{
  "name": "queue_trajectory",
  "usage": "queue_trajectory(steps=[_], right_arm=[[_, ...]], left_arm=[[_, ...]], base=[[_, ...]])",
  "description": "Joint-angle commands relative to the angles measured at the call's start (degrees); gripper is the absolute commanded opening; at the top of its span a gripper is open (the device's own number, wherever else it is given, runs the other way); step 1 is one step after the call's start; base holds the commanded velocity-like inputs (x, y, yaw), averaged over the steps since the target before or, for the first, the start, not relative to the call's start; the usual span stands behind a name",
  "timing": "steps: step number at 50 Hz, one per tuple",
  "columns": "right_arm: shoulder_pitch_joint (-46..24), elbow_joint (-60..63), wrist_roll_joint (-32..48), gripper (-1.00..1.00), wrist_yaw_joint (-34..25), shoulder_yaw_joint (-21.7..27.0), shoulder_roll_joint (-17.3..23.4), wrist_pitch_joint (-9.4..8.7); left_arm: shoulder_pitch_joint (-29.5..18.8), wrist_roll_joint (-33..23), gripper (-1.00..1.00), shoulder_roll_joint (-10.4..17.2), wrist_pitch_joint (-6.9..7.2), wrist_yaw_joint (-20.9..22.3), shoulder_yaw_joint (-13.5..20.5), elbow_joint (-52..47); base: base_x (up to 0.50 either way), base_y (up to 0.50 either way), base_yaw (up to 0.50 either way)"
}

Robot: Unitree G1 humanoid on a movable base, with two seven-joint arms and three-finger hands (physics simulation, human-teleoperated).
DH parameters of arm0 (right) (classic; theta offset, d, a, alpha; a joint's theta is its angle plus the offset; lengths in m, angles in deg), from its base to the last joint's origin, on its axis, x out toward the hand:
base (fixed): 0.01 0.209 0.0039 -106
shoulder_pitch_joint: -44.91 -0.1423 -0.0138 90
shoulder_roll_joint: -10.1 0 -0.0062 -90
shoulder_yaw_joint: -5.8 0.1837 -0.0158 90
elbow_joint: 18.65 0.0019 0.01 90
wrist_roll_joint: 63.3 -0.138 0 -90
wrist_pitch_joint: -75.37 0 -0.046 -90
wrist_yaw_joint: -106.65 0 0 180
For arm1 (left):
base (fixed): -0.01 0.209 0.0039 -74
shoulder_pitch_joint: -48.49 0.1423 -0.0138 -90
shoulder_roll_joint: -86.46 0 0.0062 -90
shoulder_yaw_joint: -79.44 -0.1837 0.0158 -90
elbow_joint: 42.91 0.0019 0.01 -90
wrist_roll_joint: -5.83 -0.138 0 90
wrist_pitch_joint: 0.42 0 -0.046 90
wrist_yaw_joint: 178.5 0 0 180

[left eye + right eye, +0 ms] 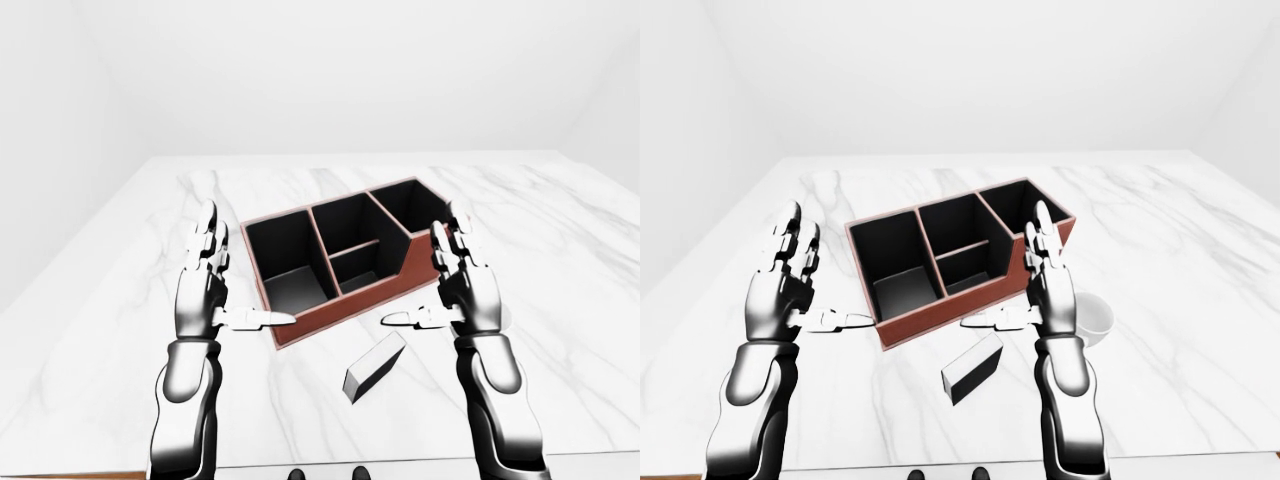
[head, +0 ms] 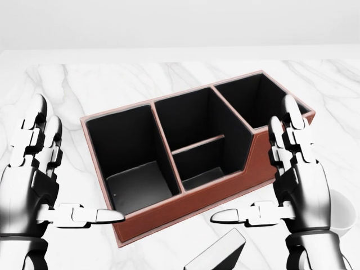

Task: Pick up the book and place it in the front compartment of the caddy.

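The brown caddy with black compartments stands on the white marble table, angled, between my two hands. The book, black-covered with white page edges, stands on edge on the table just below the caddy's near wall; the head view's bottom edge cuts it off. My left hand hovers open at the caddy's left end. My right hand is open at the caddy's right end, its thumb above the book. Neither hand touches anything.
A white cup stands on the table just right of my right hand, partly hidden behind it in the head view. The table's near edge runs along the bottom of the eye views. Pale walls surround the table.
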Motion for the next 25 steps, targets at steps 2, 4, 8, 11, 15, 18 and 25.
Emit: queue_trajectory(steps=[2, 4, 8, 11, 15, 18, 25], right_arm=[[0.1, -0.9, 0.8, 1.00, 0.1, -0.3, 0.0, 0.00], [0.2, -0.8, 0.8, 1.00, -0.1, -0.3, 0.0, 0.00], [0.9, 0.6, 0.0, 1.00, -0.7, -0.4, -0.1, 0.00], [0.8, 0.7, 0.0, 1.00, -0.8, -0.4, -0.1, 0.00], [0.6, 0.3, 0.0, 1.00, -0.7, -0.3, -0.1, 0.00], [0.6, -0.1, 0.3, 1.00, -0.5, -0.3, -0.1, 0.00], [0.3, 0.4, 1.1, 1.00, -0.1, -0.3, 0.0, 0.00]], left_arm=[[0.2, -0.1, 1.00, 0.0, 0.00, 0.0, -0.1, 0.2], [0.3, 0.0, 1.00, 0.0, 0.00, 0.1, 0.0, 0.1], [0.2, 0.0, 1.00, 0.0, 0.00, 0.1, 0.1, 0.2], [0.2, 0.0, 1.00, 0.0, 0.00, 0.1, 0.0, 0.2], [0.2, 0.0, 1.00, 0.0, 0.00, 0.1, 0.0, -0.2], [0.1, 0.0, 1.00, 0.0, 0.00, 0.1, 0.1, 0.3], [0.2, -0.1, 1.00, 0.0, 0.00, 0.1, 0.0, 0.5]], base=[[0.00, 0.00, 0.00], [0.00, 0.00, 0.00], [0.33, 0.00, 0.00], [0.50, 0.00, 0.00], [0.50, 0.00, 0.00], [0.50, 0.00, 0.00], [0.23, 0.00, 0.00]])
